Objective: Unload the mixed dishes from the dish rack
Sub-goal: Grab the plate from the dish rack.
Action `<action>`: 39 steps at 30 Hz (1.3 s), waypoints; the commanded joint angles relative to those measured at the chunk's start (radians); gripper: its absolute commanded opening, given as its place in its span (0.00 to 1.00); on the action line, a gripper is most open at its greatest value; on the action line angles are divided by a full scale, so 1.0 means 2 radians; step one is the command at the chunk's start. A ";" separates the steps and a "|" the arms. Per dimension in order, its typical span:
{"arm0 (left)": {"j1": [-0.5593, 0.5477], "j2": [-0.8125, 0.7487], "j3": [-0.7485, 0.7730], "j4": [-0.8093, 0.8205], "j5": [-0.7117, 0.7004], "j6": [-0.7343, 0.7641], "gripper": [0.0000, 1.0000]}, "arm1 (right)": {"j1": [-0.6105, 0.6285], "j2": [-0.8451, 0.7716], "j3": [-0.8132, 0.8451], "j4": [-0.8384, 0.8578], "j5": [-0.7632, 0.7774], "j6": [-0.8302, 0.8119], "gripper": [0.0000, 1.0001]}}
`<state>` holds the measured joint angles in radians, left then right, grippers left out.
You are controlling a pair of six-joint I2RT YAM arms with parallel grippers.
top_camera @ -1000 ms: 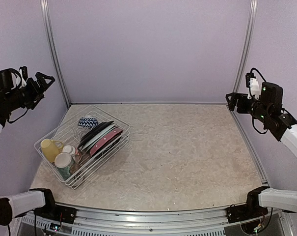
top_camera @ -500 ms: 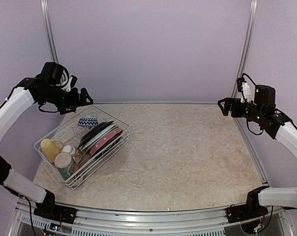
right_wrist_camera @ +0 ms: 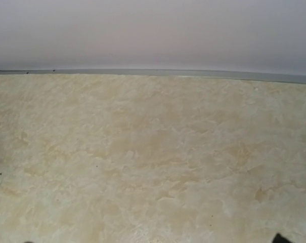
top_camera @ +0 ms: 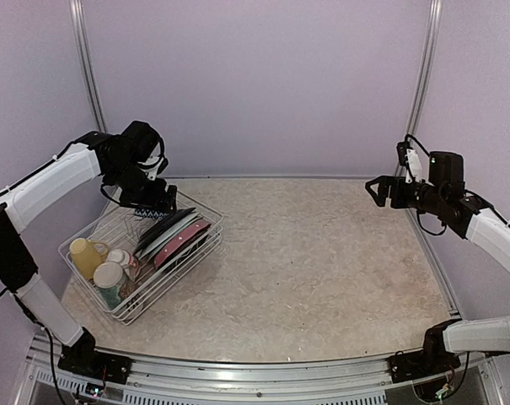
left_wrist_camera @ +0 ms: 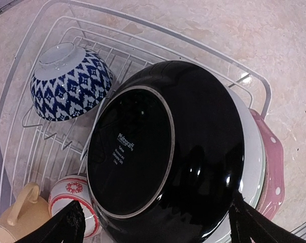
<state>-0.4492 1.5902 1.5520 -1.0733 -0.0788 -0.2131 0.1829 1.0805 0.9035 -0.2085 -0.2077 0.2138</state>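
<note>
The white wire dish rack (top_camera: 67,248) sits at the table's left. It holds a black plate (top_camera: 163,226), a pink polka-dot plate (top_camera: 185,240), a yellow mug (top_camera: 86,256), a cream mug (top_camera: 110,277) and a blue-and-white bowl (top_camera: 147,209). My left gripper (top_camera: 158,201) hovers over the rack's far end, open and empty. In the left wrist view its gripper (left_wrist_camera: 158,229) has the jaws spread wide on either side of the black plate (left_wrist_camera: 168,147), apart from it. The bowl (left_wrist_camera: 69,86), the pink plate (left_wrist_camera: 270,162) and a red-patterned cup (left_wrist_camera: 72,195) show there. My right gripper (top_camera: 375,187) hangs open and empty above the table's right.
The rack's rim (left_wrist_camera: 264,87) lies close below the left fingers. A pale plate edge (left_wrist_camera: 255,152) stands between the black and pink plates. The right wrist view shows only the beige marbled tabletop (right_wrist_camera: 153,152) and the back wall. Metal posts stand at both back corners.
My left arm has swung from the far left wall in over the rack's far end and lowered. My right gripper has drifted a little left and down.
</note>
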 commanded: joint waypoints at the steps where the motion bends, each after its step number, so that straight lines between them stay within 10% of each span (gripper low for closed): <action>1: -0.015 0.014 0.022 -0.015 -0.034 0.016 0.94 | 0.002 0.000 -0.012 0.015 -0.010 0.008 1.00; 39: -0.101 0.110 0.028 -0.042 -0.353 0.051 0.55 | 0.010 -0.001 -0.045 0.047 -0.020 0.023 1.00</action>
<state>-0.6479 1.7847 1.6260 -1.1267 -0.6815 -0.1234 0.1947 1.0821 0.8368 -0.1356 -0.2394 0.2543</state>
